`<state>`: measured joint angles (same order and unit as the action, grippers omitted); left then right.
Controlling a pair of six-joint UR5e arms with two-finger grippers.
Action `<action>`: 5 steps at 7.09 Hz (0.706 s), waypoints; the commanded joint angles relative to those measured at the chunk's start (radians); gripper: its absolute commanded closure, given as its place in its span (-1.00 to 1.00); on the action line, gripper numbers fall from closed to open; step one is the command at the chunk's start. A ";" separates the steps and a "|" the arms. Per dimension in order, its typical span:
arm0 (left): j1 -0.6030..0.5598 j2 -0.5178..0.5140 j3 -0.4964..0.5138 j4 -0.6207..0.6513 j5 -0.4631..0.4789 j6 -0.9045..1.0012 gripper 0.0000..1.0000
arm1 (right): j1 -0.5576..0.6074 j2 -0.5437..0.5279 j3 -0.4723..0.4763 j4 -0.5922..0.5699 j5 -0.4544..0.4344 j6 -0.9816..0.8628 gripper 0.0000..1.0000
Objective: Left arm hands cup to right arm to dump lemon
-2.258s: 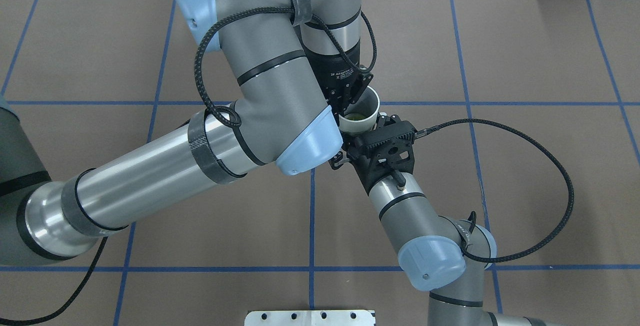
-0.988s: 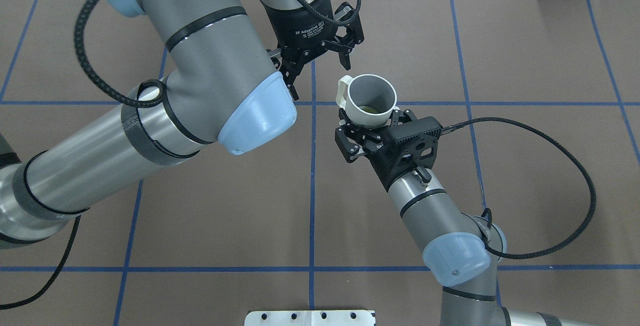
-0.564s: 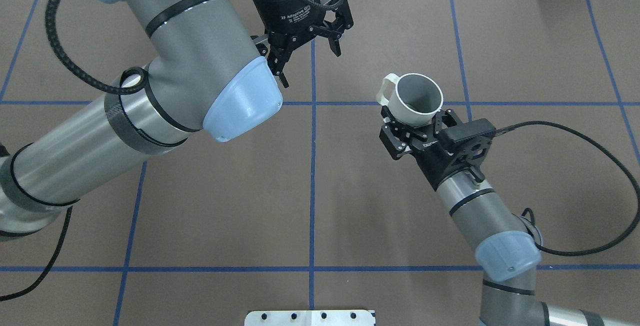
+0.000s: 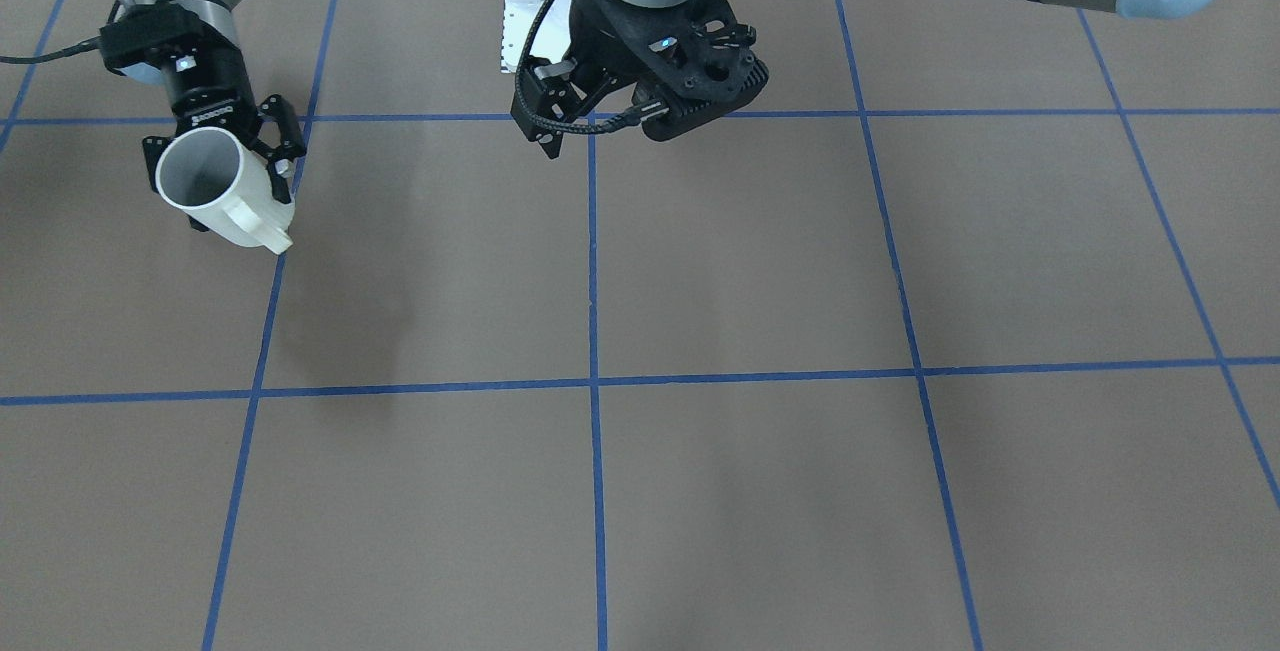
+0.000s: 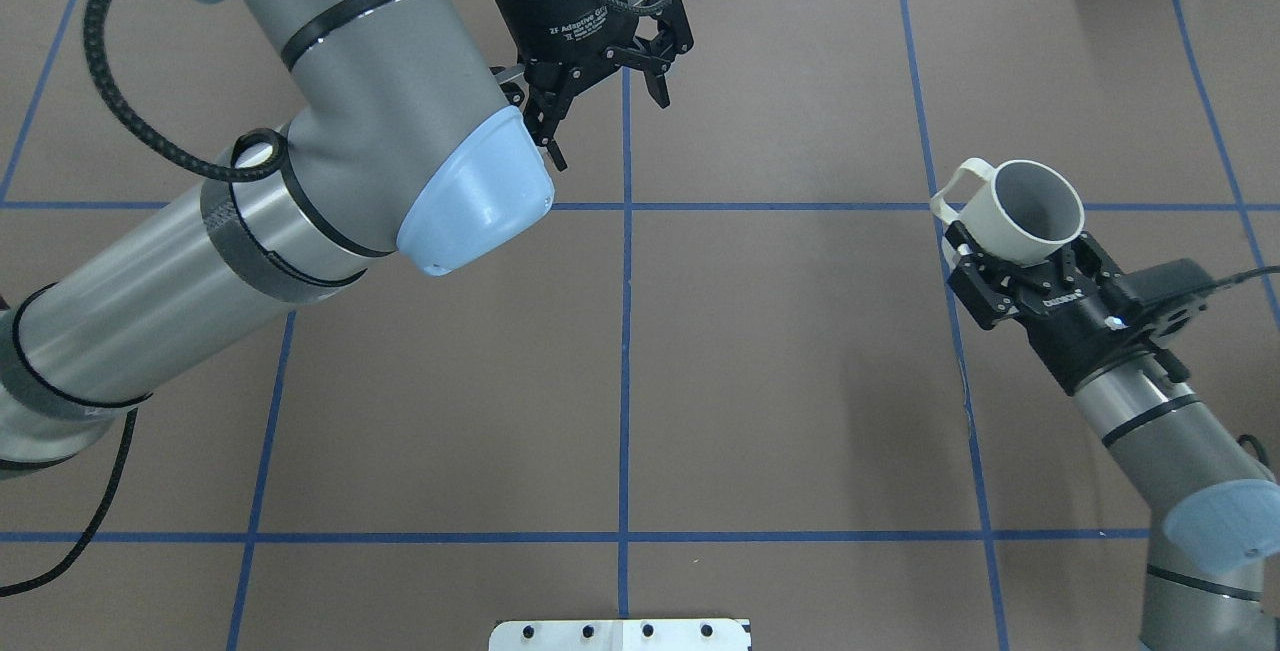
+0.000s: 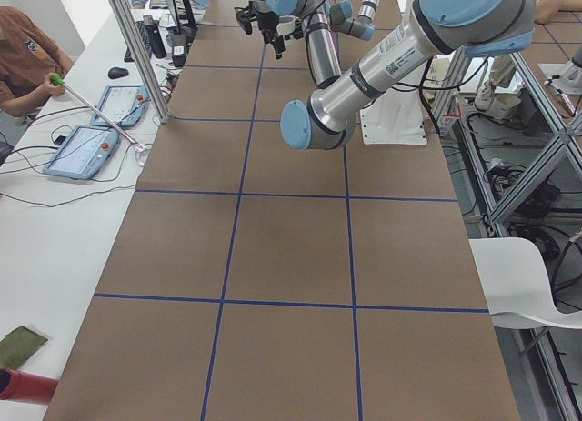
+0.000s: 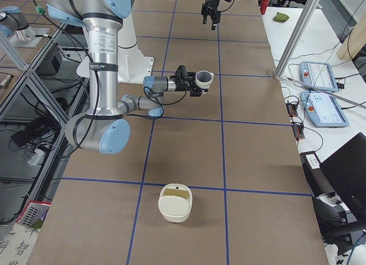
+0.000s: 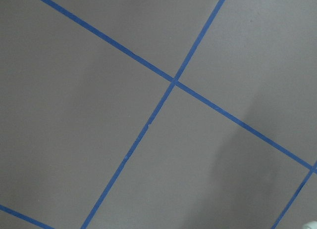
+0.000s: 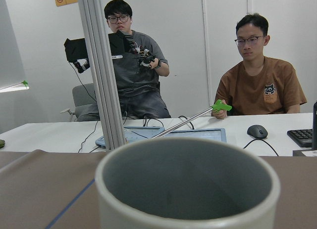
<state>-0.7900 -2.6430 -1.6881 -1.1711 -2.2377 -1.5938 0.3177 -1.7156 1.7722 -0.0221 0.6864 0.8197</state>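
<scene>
Closest to the base, we've got a cream-white tub [image 7: 174,203] sitting on the brown table [image 5: 780,381] down at its right end, well apart from everything else. A bit further out, the right arm [image 5: 1150,411] reaches forward over the table's right side. Its right gripper [image 5: 1022,259] is clamped around the lower body of the cup [image 5: 1020,216], one finger on each side. The cup is up in the air, clear of the table, more or less upright. Its handle sticks out toward the robot's left and away from the base. All we see inside is grey wall and the bottom's out of sight, so we can't tell if the lemon is in there. Further out again, near the table's middle line, the left arm [image 5: 330,131] hangs its left gripper [image 5: 610,129] over the mat, fingers spread wide with nothing between them, well apart from the cup. Its wrist camera just gets brown mat and blue tape lines [image 8: 173,80]. Past the table's far edge, the right wrist view looks over the cup's rim at a metal post [image 9: 101,66] and a white desk [image 9: 49,132] with a tablet [image 9: 198,134] and a mouse [image 9: 256,131]. Two people [image 9: 260,85] sit behind it, one holding a green-tipped stick [image 9: 190,119].
</scene>
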 commanded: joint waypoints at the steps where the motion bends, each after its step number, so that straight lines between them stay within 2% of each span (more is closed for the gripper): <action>1: 0.006 0.002 0.008 -0.001 0.004 0.000 -1.00 | 0.003 -0.160 -0.014 0.167 0.010 -0.001 -0.14; 2: 0.009 0.002 0.013 -0.001 0.006 0.000 -1.00 | 0.003 -0.188 -0.058 0.253 0.012 0.001 -0.04; 3: 0.012 0.009 0.015 -0.001 0.007 -0.001 -1.00 | 0.007 -0.215 -0.115 0.342 0.010 0.003 0.19; 5: 0.023 0.023 0.015 -0.005 0.007 -0.002 -1.00 | 0.046 -0.229 -0.238 0.486 0.019 0.003 0.21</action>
<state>-0.7744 -2.6274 -1.6742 -1.1744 -2.2307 -1.5952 0.3400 -1.9354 1.6073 0.3707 0.6992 0.8219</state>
